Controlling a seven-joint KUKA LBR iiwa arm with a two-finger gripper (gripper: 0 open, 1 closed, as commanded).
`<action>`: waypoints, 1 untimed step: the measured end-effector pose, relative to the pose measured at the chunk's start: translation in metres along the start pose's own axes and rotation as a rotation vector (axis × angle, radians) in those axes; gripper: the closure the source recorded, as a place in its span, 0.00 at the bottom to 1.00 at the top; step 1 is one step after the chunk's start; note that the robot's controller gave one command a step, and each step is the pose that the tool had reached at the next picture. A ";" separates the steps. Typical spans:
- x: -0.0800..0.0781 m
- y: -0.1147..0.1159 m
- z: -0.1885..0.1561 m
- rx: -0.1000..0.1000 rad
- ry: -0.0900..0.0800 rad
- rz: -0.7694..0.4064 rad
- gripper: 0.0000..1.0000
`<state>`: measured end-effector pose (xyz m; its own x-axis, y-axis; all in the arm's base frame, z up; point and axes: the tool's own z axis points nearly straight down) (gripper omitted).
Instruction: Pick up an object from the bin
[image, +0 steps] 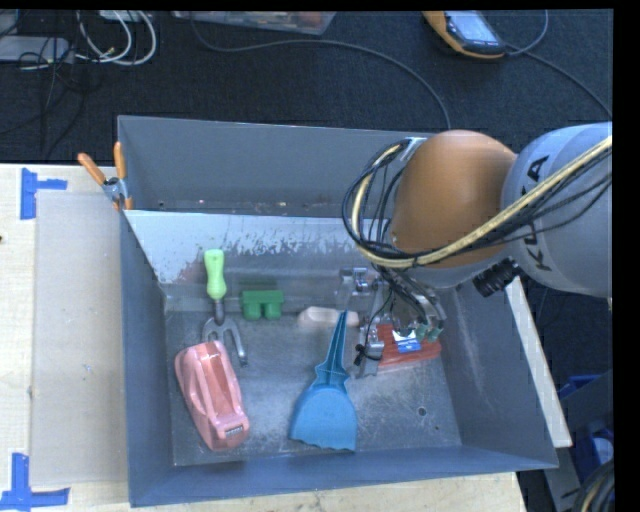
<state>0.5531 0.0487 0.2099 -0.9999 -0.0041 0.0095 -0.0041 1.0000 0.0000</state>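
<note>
Camera view: claw (380, 342) sat low over a flat red-orange block with a blue patch (412, 351), which lay just beneath it, on the arm side. Couldn't tell if the claw was apart or together, as the wrist hardware hid it. Risk: the blue plastic scoop (325, 410) had its handle right beside the claw, so closing could snag the handle instead. The pink plastic tape dispenser (212, 392) was well clear, beyond the scoop.

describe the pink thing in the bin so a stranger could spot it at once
Start at the grey bin's lower left corner as seen. There lies a pink tape dispenser, left of the blue scraper and below the green-handled tool. It is the only pink thing, rounded and chunky.
</note>
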 end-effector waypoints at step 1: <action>-0.001 0.000 -0.005 -0.001 -0.009 0.002 0.00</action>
<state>0.5545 0.0485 0.2146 -1.0000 -0.0025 0.0009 -0.0025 1.0000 0.0008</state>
